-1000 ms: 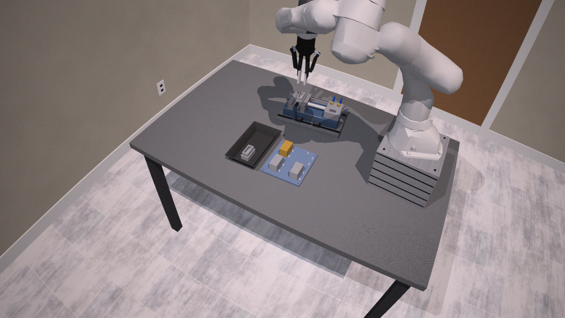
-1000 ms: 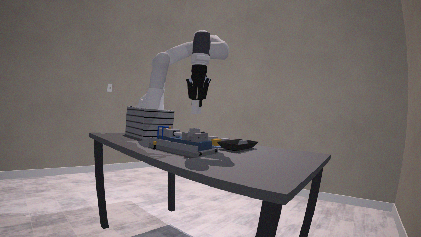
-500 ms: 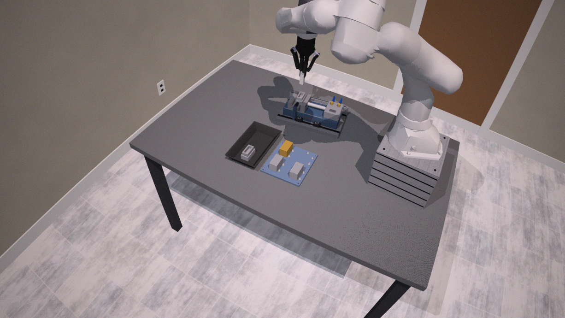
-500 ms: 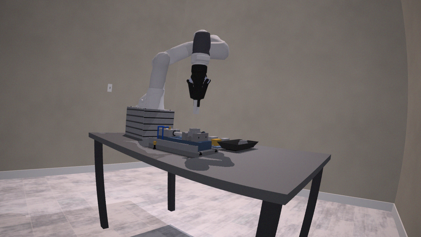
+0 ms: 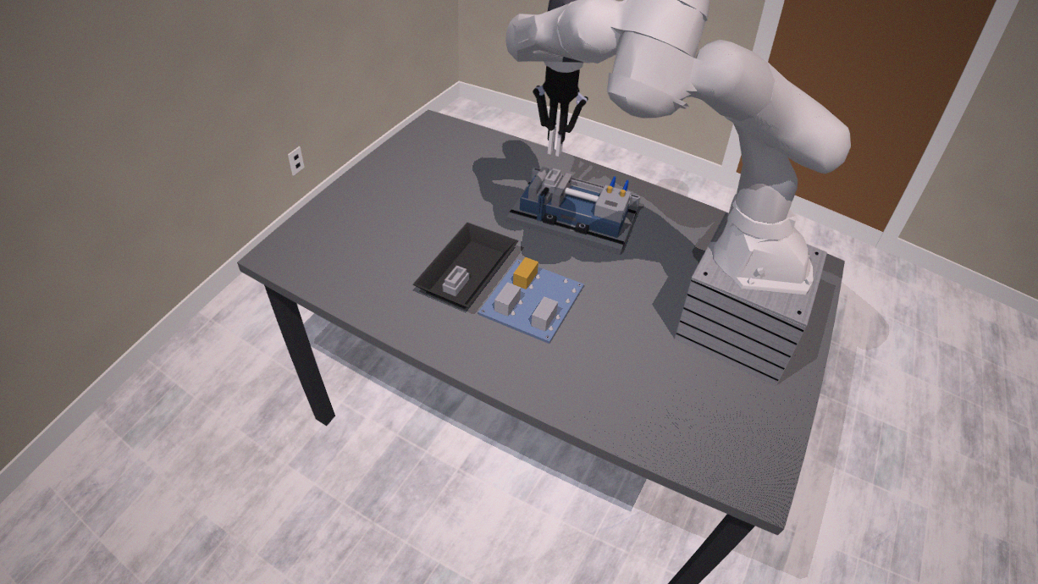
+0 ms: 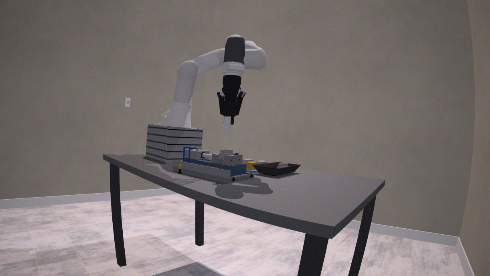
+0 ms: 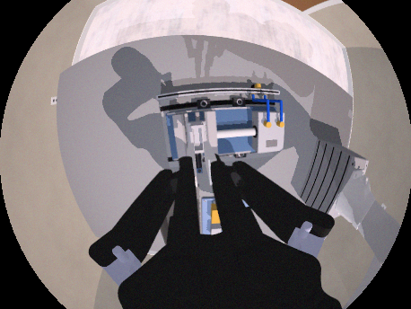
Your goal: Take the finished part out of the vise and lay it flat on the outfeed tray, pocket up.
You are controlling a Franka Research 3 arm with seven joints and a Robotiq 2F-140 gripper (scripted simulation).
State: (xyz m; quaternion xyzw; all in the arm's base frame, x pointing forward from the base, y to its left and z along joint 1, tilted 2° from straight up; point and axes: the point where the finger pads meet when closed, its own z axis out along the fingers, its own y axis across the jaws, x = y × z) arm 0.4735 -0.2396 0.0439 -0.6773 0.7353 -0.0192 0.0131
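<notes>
The finished part (image 5: 553,176), a small grey block, sits clamped in the blue vise (image 5: 573,203) at the back of the table. It also shows in the wrist view (image 7: 196,131) and in the side view (image 6: 226,152). My gripper (image 5: 555,150) hangs in the air above the part, pointing down, fingers almost together and empty. In the side view my gripper (image 6: 229,129) is well clear of the vise top. The dark outfeed tray (image 5: 466,264) lies in front of the vise to the left, with a grey part (image 5: 455,280) on its floor.
A blue fixture plate (image 5: 532,300) beside the tray carries an orange block (image 5: 525,271) and two grey blocks. The arm's ribbed pedestal (image 5: 755,311) stands at the table's right. The vise has a grey actuator with blue fittings (image 5: 614,199) at its right end.
</notes>
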